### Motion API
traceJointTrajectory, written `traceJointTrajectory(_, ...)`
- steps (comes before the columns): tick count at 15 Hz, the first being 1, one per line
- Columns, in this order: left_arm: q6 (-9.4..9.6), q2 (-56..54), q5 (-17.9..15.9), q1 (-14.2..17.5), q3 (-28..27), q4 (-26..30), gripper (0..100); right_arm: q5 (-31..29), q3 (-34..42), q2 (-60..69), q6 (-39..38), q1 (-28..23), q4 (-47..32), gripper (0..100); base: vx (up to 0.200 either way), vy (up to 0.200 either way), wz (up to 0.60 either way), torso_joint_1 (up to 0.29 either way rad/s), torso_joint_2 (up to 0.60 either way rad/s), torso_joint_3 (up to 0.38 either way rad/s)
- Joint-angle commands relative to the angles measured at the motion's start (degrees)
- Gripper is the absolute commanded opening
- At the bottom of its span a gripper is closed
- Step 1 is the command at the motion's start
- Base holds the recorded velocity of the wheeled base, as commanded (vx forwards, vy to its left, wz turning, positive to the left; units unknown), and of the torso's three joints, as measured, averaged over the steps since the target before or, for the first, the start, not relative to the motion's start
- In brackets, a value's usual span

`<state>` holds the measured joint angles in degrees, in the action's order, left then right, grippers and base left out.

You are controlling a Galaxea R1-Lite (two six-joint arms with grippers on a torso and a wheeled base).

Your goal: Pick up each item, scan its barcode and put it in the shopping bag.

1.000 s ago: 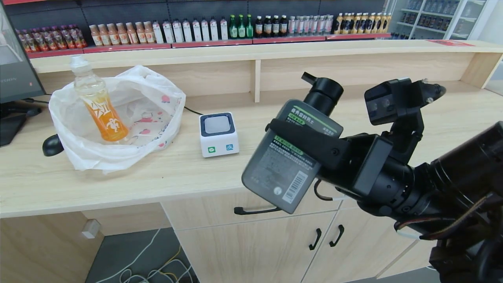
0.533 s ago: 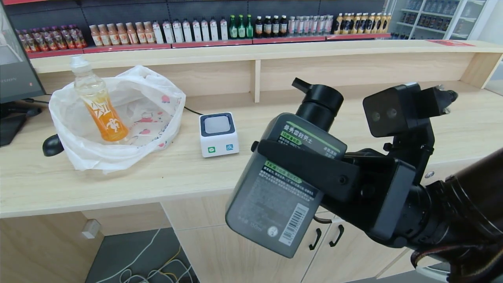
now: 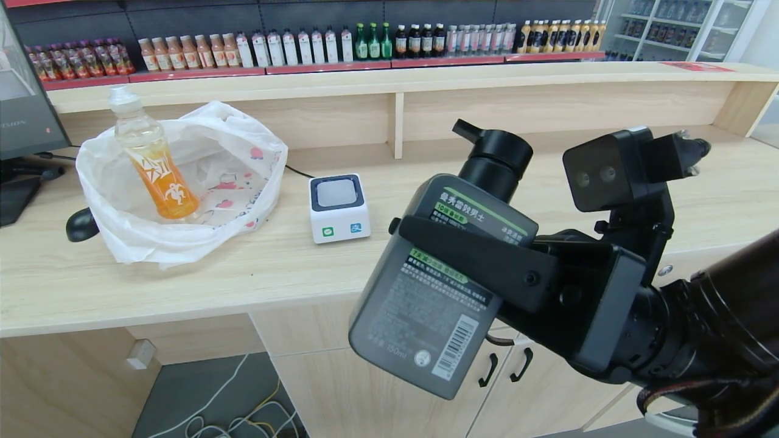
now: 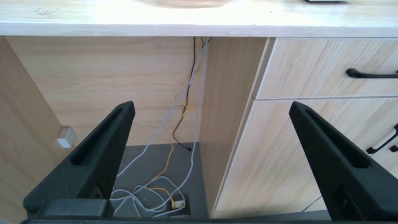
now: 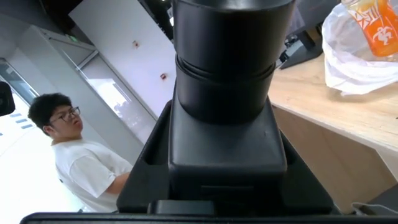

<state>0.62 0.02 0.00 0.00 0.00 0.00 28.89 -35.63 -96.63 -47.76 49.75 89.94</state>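
Dark bottle [image 3: 420, 310]: smooth matt plastic. Bag [image 3: 182, 240]: thin crinkly plastic, semi-sheer. Counter [image 3: 243, 274]: smooth matt wood-grain.

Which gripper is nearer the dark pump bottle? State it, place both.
Right. The right gripper is shut on the dark pump bottle, in front of the counter; the left gripper hangs open low, facing the cabinets beneath it.

We see a pale wooden counter [image 3: 255, 274] with a raised ledge [image 3: 426, 76] along its back. Beyond it, red-edged shelves [image 3: 328, 67] carry rows of drink bottles [image 3: 365, 42]. At the counter's left end stands a dark monitor [image 3: 24, 115], and a black mouse [image 3: 81, 225] lies near it. Below the counter we find cupboard doors [image 3: 395, 389] with two black handles [image 3: 488, 370] side by side. Loose cables [image 3: 231, 413] lie on the grey floor [image 3: 182, 389].
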Motion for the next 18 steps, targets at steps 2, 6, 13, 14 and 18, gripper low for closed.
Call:
traceJointTrajectory(2, -0.01, 0.0, 0.0, 0.0, 0.0, 0.1, 100, 0.0, 0.5, -0.2, 0.3, -0.5, 0.1, 0, 0.0, 0.0, 0.0, 0.0, 0.0, 0.0)
traceJointTrajectory(6, -0.01, 0.0, 0.0, 0.0, 0.0, 0.0, 100, -0.2, 0.4, -2.0, 6.9, -4.1, 0.1, 0, 0.0, 0.0, 0.0, 0.0, 0.0, 0.0)
traceJointTrajectory(13, 0.08, 0.0, 0.0, -0.1, 0.0, 0.1, 100, -2.3, 6.0, 0.0, 25.1, -13.3, 0.1, 0, 0.0, 0.0, 0.0, 0.0, 0.0, 0.0)
traceJointTrajectory(14, 0.08, 0.0, 0.0, -0.1, 0.0, 0.1, 100, -3.7, 6.9, 0.4, 29.6, -13.5, 0.1, 0, 0.0, 0.0, 0.0, 0.0, 0.0, 0.0)
traceJointTrajectory(18, 0.08, 0.0, 0.0, -0.1, 0.0, 0.0, 100, -14.4, 9.8, 2.2, 36.4, -13.5, 0.1, 0, 0.0, 0.0, 0.0, 0.0, 0.0, 0.0)
